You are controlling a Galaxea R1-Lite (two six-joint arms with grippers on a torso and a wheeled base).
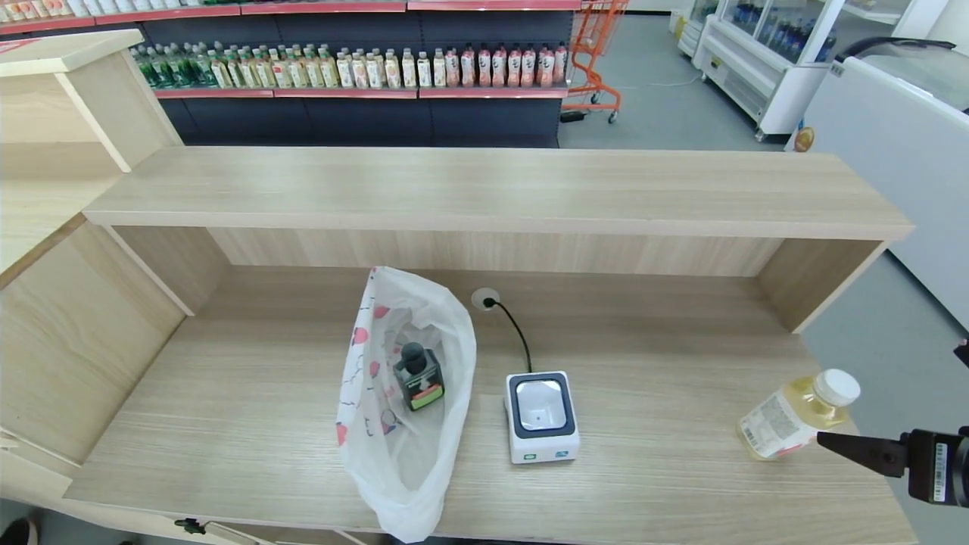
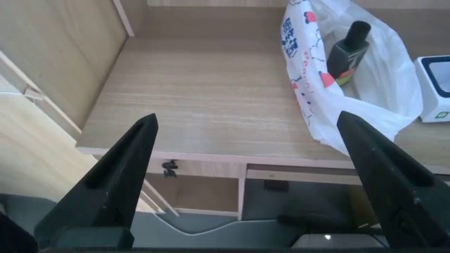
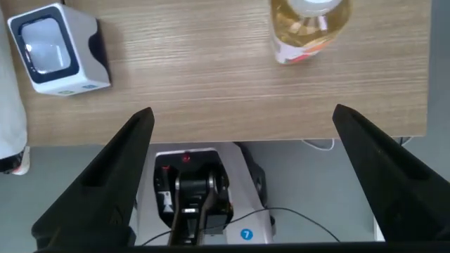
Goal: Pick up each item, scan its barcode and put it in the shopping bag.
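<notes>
Near the right end of the table [image 1: 666, 363] | yellow drink bottle [image 1: 787, 420] close by right pincer [image 3: 242, 116], spread, empty | dark bottle [image 1: 418, 376] inside shopping bag [image 1: 394, 469], scanner [image 1: 540, 416] beside | left pincer [image 2: 247, 118] spread, empty.

The bag [image 1: 362, 401] is milky white, dotted with red and dark prints. The black bottle [image 1: 418, 378] carries a green-and-orange label. The scanner [image 1: 540, 446] is white, framed dark grey. The yellow bottle [image 1: 795, 415] has a white cap. The counter [image 1: 666, 393] is pale wood grain.
</notes>
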